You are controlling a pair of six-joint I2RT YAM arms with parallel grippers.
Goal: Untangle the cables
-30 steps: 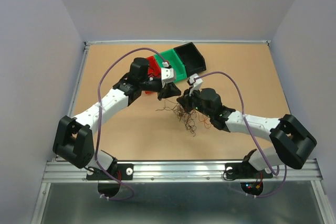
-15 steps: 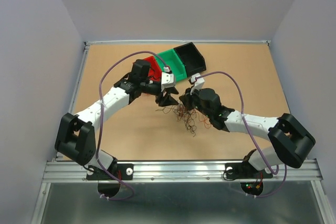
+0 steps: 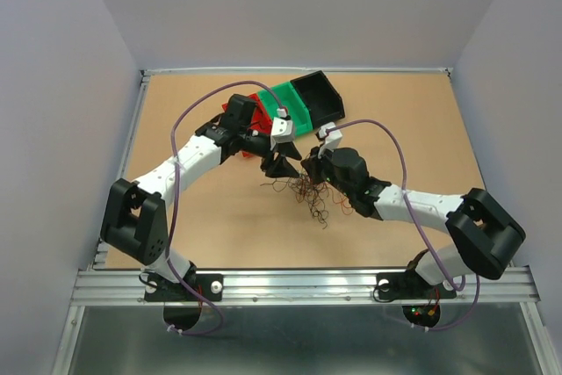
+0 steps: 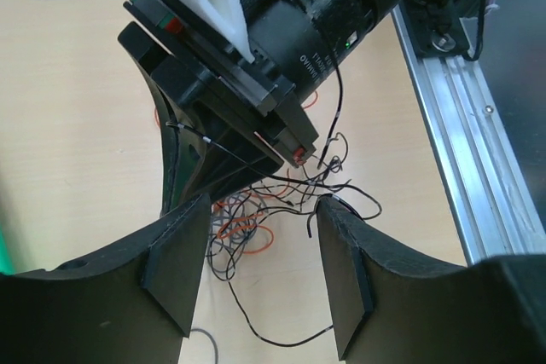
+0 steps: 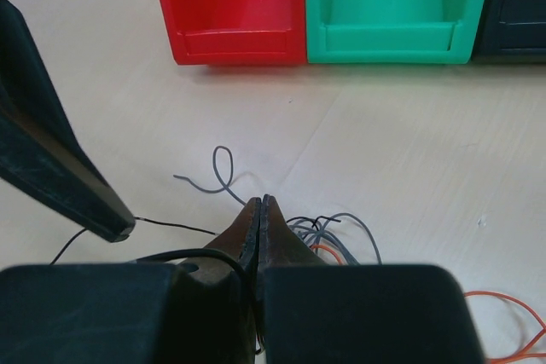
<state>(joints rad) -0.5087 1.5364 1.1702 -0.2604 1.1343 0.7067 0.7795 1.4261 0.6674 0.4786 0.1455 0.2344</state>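
Observation:
The cables (image 3: 307, 195) are a loose tangle of hair-thin black, grey and orange wires on the table, just in front of both grippers. My left gripper (image 3: 283, 164) hovers over their far edge, open, with strands (image 4: 247, 228) lying on the table between its fingers and nothing pinched. One black wire touches its right fingertip (image 4: 328, 206). My right gripper (image 5: 259, 202) is shut at the tangle (image 5: 341, 232), and a thin black wire runs into the seam between its fingers. A grey loop (image 5: 217, 172) lies just past its tip. The two grippers nearly touch.
A red bin (image 3: 260, 111), a green bin (image 3: 290, 104) and a black bin (image 3: 318, 96) stand in a row just behind the grippers. The wooden table (image 3: 404, 120) has a metal rail (image 3: 299, 283) along its near edge. Purple arm cables arch above both arms.
My left gripper has opened and dropped slightly at the tangle's far edge, beside the right gripper. The right gripper has stayed shut in place.

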